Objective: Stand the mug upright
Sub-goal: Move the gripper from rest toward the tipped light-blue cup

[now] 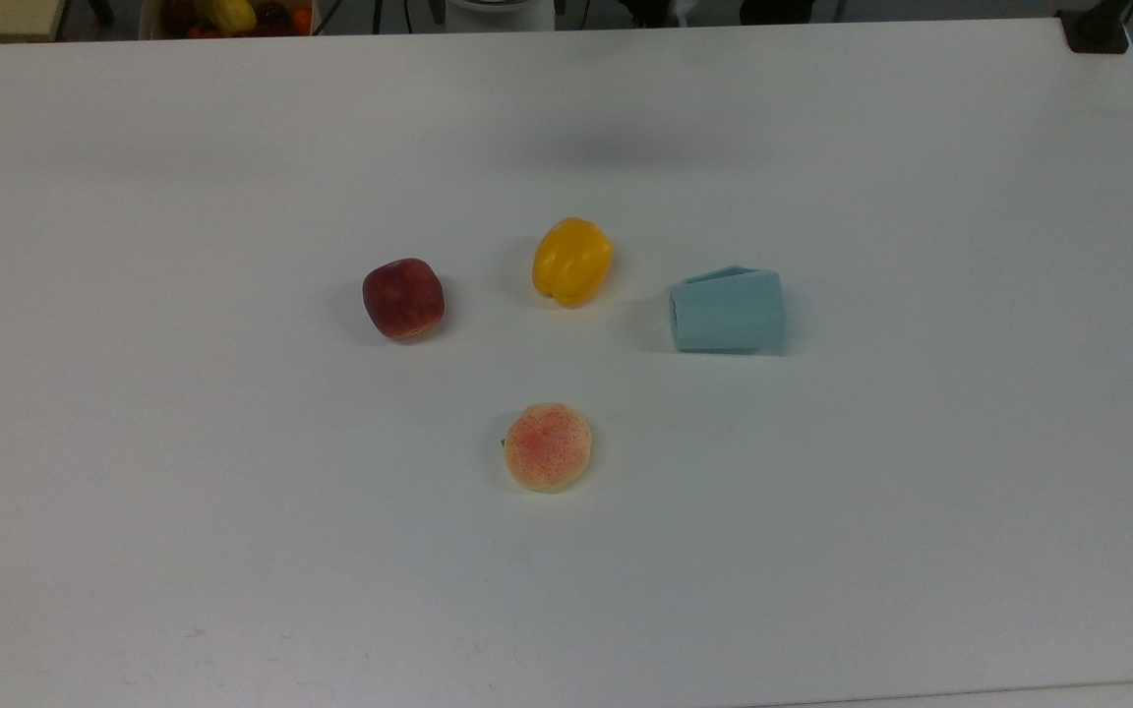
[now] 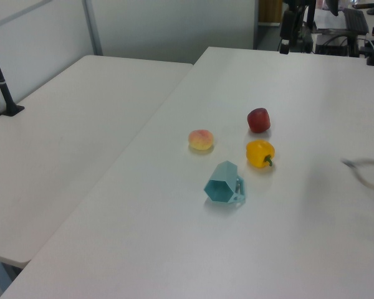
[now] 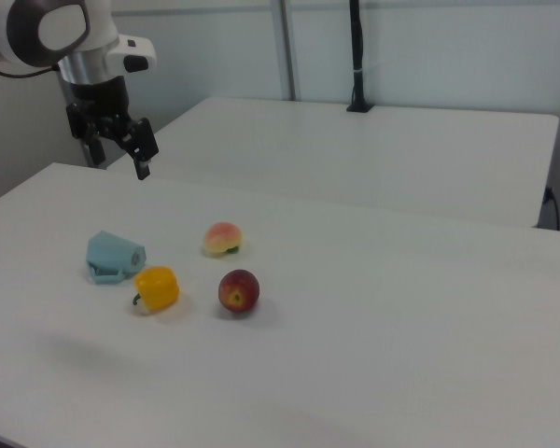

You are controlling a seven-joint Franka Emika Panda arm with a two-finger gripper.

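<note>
White laminate, by the look of it: looking across a broad table [image 1: 134,541] carrying four small things near its middle. Finding the gripper [image 3: 119,154] hanging high over the table's edge at the right view's left. Noting it well apart from everything, fingers spread wide, gripping nothing.

Spotting the mug [image 1: 729,310] lying on its side at the top view's right of the group, near the yellow pepper [image 1: 572,262] but not touching it. Seeing its hexagonal mouth turning toward the camera in the left view. Passing over the red apple [image 1: 403,299] and the peach [image 1: 548,446], both well clear of the mug.

Judging the mug as hollow, thin-walled plastic, so probably weighing little, staying stiff under a squeeze, and sliding on the smooth top if nudged. Expecting the matte skin and flat facets to seat the pads well. Favouring a hold across two opposite facets near the wide mouth end, or pinching the rim wall with one finger inside. Avoiding the narrower base, where the taper risks squirting it out.
</note>
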